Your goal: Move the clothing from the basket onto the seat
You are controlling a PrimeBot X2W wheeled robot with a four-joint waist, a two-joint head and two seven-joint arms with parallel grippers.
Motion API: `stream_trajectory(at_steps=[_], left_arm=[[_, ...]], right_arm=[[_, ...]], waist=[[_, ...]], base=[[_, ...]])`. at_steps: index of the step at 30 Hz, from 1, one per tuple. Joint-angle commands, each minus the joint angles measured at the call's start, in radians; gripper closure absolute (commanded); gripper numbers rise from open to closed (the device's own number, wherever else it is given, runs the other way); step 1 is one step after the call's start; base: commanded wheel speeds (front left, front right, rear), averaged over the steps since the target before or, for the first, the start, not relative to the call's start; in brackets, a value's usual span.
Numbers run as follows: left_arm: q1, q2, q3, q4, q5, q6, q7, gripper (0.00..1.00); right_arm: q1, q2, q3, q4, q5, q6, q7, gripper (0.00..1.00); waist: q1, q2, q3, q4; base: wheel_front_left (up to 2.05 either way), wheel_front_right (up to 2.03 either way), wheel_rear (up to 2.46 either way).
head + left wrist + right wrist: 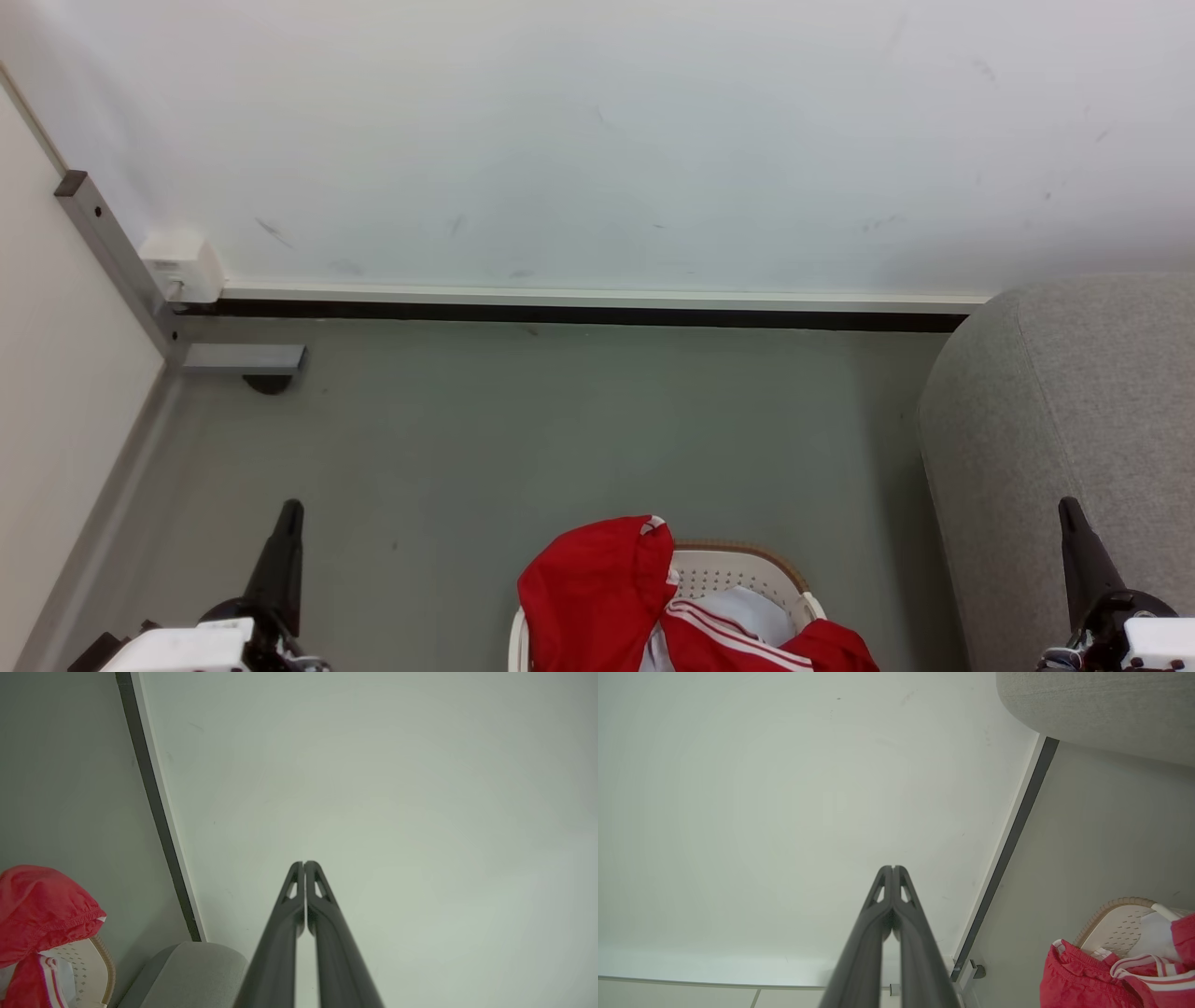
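Clothing (pixel 593 588) lies heaped in the basket (pixel 738 565), between and apart from the clenched left pincer (pixel 291 509) and clenched right pincer (pixel 1067 507).

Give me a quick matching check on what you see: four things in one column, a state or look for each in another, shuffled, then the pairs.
1 red clothing
2 basket
3 sofa
4 left gripper

A shut, holding nothing
B grey fabric, at the head view's right
C hanging over the basket's rim
D white, perforated walls, brown rim

Pairs: 1-C, 2-D, 3-B, 4-A
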Motion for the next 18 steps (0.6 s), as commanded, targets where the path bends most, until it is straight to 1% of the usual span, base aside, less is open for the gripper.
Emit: stream_trajectory(at_steps=[1,18], left_arm=[[-0.008,0.002,0.001,-0.003,-0.014,-0.005,0.003,1.0],[-0.008,0.002,0.001,-0.003,-0.014,-0.005,0.003,1.0]], right_arm=[[-0.013,-0.007,-0.003,-0.005,0.002,-0.002,0.003,1.0],[-0.013,-0.007,-0.003,-0.005,0.001,-0.002,0.003,1.0]], waist=[[0.0,0.0,0.0,0.0],[0.0,0.0,0.0,0.0]], base=[[0.0,0.0,0.0],[0.0,0.0,0.0]])
